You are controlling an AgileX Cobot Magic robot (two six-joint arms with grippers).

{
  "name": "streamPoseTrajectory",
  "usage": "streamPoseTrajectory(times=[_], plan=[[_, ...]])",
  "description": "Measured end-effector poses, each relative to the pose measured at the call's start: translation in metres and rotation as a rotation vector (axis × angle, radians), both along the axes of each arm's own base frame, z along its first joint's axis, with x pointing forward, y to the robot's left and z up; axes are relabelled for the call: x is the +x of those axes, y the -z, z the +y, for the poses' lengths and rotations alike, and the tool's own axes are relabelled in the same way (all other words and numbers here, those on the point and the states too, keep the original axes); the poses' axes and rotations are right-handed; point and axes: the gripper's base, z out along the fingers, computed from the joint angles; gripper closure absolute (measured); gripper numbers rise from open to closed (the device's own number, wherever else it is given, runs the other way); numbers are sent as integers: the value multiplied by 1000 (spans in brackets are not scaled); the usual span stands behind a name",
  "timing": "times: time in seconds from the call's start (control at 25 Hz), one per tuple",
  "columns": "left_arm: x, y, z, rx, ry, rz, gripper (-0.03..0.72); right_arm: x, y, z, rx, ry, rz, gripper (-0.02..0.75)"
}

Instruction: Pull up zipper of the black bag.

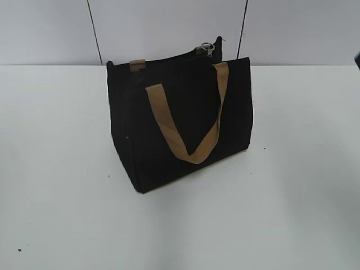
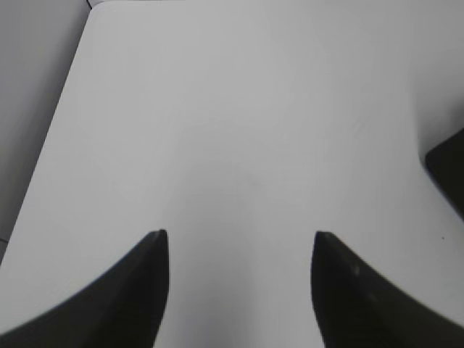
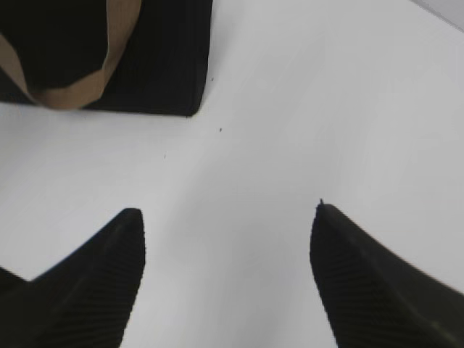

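The black bag [image 1: 185,126] stands upright on the white table [image 1: 56,197], with tan strap handles [image 1: 194,132]. The zipper's black line runs along the top edge, with its silvery pull and ring [image 1: 207,48] at the far right end. Only the tip of my right gripper shows in the exterior view. My left gripper [image 2: 239,235] is open and empty over bare table; a corner of the bag [image 2: 449,170] shows at the right edge. My right gripper [image 3: 228,214] is open and empty, with the bag's lower corner [image 3: 167,65] and a tan handle [image 3: 65,90] ahead at upper left.
A grey panelled wall [image 1: 169,28] stands behind the table's far edge. The table's left edge [image 2: 58,145] runs along the left of the left wrist view. A dark object [image 1: 358,59] shows at the exterior view's right border.
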Motion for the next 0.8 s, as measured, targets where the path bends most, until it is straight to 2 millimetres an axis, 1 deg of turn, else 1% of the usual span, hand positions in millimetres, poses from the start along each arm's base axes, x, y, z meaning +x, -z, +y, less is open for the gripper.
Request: streamPoseTrajectory(times=[0.04,0.08,0.2,0.28,0.36,0.48,0.6,0.72,0.8], plan=[[-9,4,-1,-5,2,0,214,-13,11,-4,3,6,10,195],[-20,8,-3,-9,5,0,214,-27,16,-8,13,14,-1,195],[-47,18,-5,-3,12,-22,214,-65,42,-19,36,44,5,195],[-63,25,-7,-5,16,-27,214,-90,53,-25,68,62,-6,195],[-74,34,-9,-7,23,-12,214,-113,62,-30,108,69,-29,195],[-87,44,-11,-8,36,-11,214,-138,80,-34,152,67,-39,195],[-97,52,-14,-16,53,-28,214,-160,93,-39,185,62,-66,195],[-108,57,-17,-22,83,-53,214,-176,105,-43,196,57,-92,197],[-115,58,-19,-17,94,-79,214,-184,106,-45,207,53,-125,206]])
